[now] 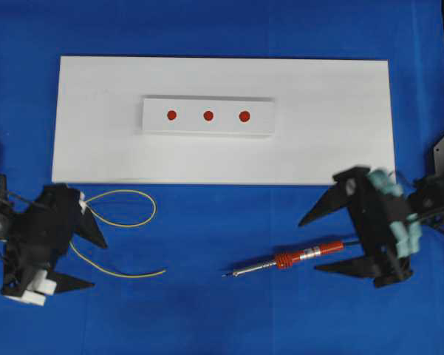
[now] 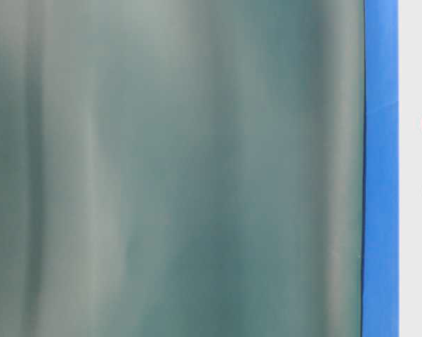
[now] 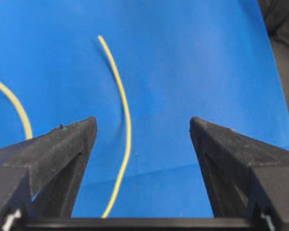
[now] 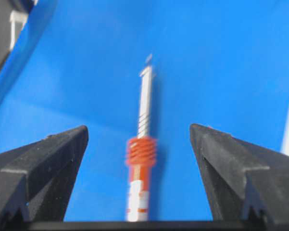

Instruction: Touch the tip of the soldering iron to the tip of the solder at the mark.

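Overhead: my left gripper point(image 1: 91, 260) and right gripper point(image 1: 319, 245) both gape wide, holding nothing.
Soldering iron point(image 1: 292, 259) lies flat, tip pointing left toward solder point(image 1: 125, 222).

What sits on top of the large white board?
On the white board lies a smaller white block bearing three red marks. Whatever is under the block is covered.

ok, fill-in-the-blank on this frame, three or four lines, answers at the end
1. The raised white block carries ___ red dots.
2. The soldering iron lies on the ___ cloth, not on the white board.
3. The solder lies nearest the ___ gripper.
4. The right gripper has its jaws ___, with the iron lying between them.

Answers: three; blue; left; open
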Controlling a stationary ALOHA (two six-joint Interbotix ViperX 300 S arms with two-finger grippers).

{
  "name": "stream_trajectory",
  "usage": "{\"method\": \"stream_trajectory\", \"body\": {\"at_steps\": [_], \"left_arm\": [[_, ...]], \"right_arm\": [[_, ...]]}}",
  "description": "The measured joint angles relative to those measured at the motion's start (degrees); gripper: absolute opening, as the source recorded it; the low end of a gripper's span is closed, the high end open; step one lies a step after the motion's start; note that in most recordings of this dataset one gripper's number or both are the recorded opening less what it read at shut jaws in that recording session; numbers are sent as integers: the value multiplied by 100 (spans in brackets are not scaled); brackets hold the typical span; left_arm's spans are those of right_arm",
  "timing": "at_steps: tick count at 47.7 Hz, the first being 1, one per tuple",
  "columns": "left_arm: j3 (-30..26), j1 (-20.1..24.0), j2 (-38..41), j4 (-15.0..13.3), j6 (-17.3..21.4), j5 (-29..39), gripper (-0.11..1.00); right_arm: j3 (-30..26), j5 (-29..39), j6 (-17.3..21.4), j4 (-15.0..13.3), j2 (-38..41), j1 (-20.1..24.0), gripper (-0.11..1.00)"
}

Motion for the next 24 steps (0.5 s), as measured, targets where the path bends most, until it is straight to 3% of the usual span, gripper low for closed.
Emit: {"method": "stream_trajectory", "body": {"at_steps": [10, 24], "left_arm": [[237, 589, -1028, 44, 105, 281, 73], [756, 1072, -2944, 53, 853, 396, 73]], "right_arm": [[53, 475, -264, -255, -1072, -747, 77], [141, 1336, -281, -448, -2628, -1617, 77]]}}
